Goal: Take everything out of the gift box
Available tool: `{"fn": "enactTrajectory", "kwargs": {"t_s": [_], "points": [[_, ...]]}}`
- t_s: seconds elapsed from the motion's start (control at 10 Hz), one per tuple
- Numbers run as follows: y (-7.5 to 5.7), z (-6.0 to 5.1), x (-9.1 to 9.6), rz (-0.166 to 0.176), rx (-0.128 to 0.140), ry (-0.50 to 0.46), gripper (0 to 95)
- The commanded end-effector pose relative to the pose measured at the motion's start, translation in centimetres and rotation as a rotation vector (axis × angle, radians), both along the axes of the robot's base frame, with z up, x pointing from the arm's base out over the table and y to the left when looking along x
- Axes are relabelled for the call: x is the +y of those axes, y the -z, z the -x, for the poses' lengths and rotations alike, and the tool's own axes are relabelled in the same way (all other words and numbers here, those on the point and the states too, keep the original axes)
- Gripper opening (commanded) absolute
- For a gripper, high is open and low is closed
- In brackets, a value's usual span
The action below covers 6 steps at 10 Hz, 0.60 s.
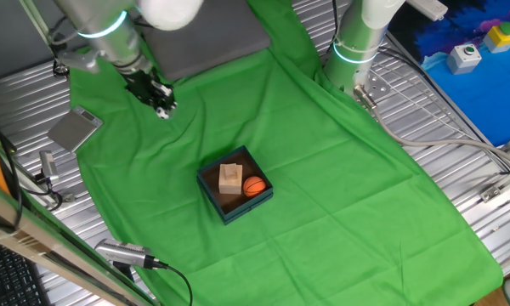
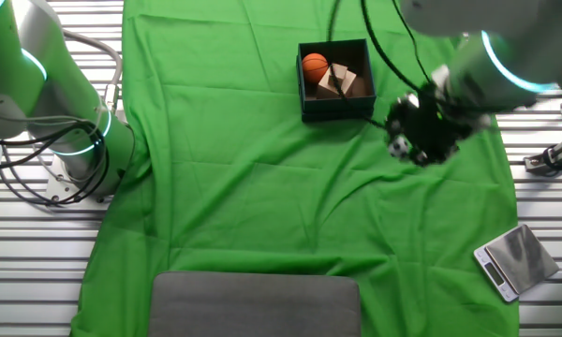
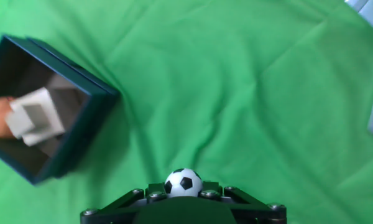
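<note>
Green cloth point(image 1: 323, 170) is hovered over so the ball point(image 3: 183, 182), clamped in the gripper point(image 3: 183, 193), is unloaded at ten o'clock from the box point(image 1: 235, 208); block point(image 1: 230, 177) and basketball point(image 1: 253, 187) remain.

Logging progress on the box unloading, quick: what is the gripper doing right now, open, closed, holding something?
Gripper: closed on the soccer ball, held above the green cloth, away from the gift box.

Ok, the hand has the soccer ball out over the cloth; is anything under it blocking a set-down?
Nothing visible does. The hand holds the small black-and-white soccer ball over bare green cloth. The dark teal square gift box sits off to one side, and the flat grey metal plate lies well clear.
</note>
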<state>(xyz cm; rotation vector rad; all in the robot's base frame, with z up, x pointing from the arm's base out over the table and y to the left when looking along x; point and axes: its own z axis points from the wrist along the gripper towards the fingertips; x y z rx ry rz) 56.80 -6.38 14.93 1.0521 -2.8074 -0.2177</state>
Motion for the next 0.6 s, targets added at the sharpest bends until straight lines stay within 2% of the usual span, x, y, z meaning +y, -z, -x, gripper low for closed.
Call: {"fn": "enactTrajectory", "kwargs": {"t_s": [0.1, 0.4, 0.5, 0.6], "points": [[0.05, -0.38, -1.94, -0.008, -0.005, -0.05, 0.0], [-0.06, -0.17, -2.18, 0.015, -0.001, -0.036, 0.0], [-0.06, -0.17, -2.18, -0.008, 0.043, 0.018, 0.0], [-0.06, -0.17, -2.18, -0.035, 0.048, 0.043, 0.0]]}}
